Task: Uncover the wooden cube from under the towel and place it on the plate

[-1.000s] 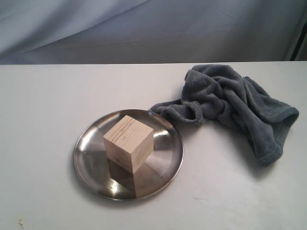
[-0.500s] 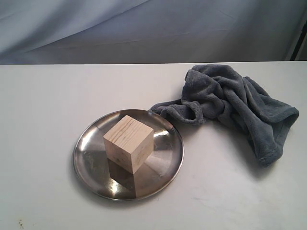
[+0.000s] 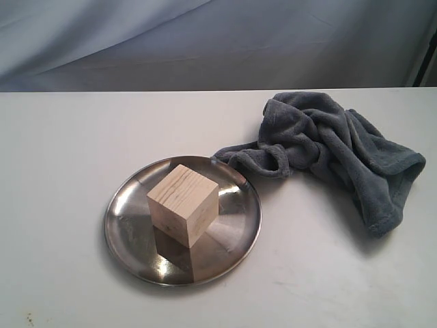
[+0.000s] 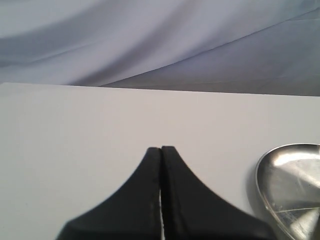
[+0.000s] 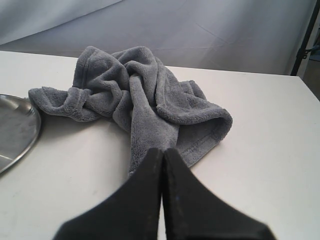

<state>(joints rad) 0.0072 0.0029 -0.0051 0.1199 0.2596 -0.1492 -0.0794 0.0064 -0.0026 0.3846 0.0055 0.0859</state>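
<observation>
Cube on plate, towel bunched at plate rim. Left gripper, right gripper closed, empty (job looks done): keep clear of plate.

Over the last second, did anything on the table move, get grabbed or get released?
Nothing visibly changed. The wooden cube sits on the plate as before, the towel lies crumpled beside it, and the left end effector and right end effector are shut and empty.
</observation>
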